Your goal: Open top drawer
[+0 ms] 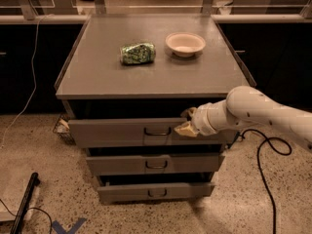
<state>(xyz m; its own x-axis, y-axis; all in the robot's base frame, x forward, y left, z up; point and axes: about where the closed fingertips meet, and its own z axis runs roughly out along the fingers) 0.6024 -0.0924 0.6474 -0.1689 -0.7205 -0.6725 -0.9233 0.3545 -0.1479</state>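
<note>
Claw (186,122) at the top drawer (117,132) front, right of its loop handle (157,131), below the bench (146,79) front edge; grip state cannot be told; risk: an off-centre pull could rack the drawer or slip off.

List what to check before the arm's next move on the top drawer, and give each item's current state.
1. Hand is at the front of the top drawer: ok.
2. Hand is on the handle: not ok, it sits just to the handle's right.
3. Firm hold on the drawer front: cannot tell.
4. Top drawer has started to open: ok, its front stands slightly out from the cabinet.
5. Bowl and green crumpled item sit well back from the cabinet top's front edge: ok.
6. Floor cable is away from the drawer's path: ok, it lies to the right, below the arm.
</note>
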